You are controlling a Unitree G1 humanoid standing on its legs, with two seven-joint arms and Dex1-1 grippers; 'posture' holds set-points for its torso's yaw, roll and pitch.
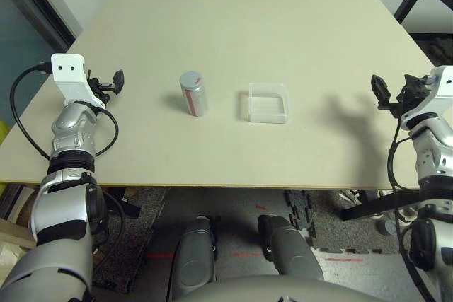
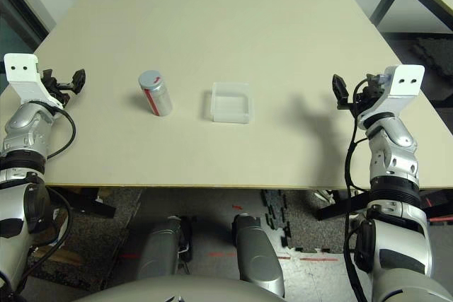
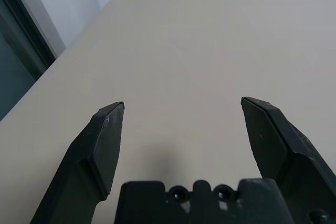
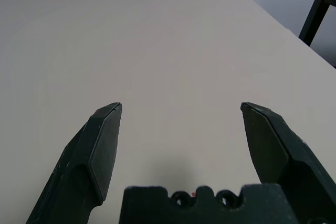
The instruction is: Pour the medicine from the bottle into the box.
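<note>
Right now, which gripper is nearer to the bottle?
The left gripper is nearer: it hovers open, apart from the bottle, on the bottle's left. The right gripper, also open, is far off, beyond the box.

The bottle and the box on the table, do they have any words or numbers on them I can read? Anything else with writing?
No words or numbers can be read anywhere in these pictures.
The bottle: a red mark on its side, too small to tell if it holds any letters.
The box: clear plastic, no writing seen.
The table: plain, no signs or labels.
</note>
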